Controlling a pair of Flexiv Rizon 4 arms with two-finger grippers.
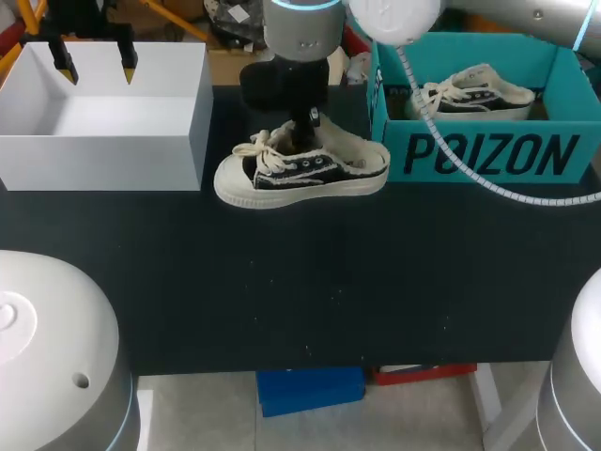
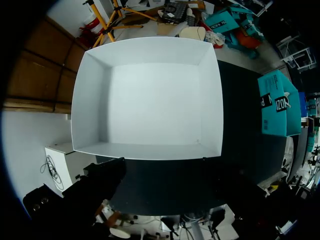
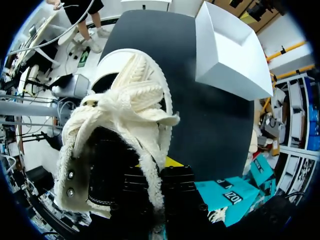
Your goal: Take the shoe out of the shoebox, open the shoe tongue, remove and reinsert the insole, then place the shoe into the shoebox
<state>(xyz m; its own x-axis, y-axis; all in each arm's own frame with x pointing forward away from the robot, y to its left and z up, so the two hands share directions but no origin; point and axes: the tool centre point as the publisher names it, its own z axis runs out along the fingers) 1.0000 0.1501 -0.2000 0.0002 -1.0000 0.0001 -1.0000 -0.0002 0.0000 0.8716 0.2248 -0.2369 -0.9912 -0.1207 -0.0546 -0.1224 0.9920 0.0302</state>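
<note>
A black and white sneaker (image 1: 300,169) with a fleece lining hangs from my right gripper well above the dark table, toe to the left, just left of the teal shoebox (image 1: 488,155). My right gripper (image 1: 305,127) reaches down into the shoe's opening from above. In the right wrist view its dark fingers (image 3: 175,182) are shut on the fleecy tongue (image 3: 152,165), with the white laces (image 3: 127,100) bunched ahead of them. A second matching sneaker (image 1: 474,94) rests inside the shoebox. My left gripper (image 1: 97,66) hangs open over the white box, holding nothing.
An empty white open box (image 1: 103,132) stands at the back left; the left wrist view looks straight down into the box (image 2: 150,95). The shoebox (image 3: 227,192) shows beside my right fingers. The table's front half holds nothing.
</note>
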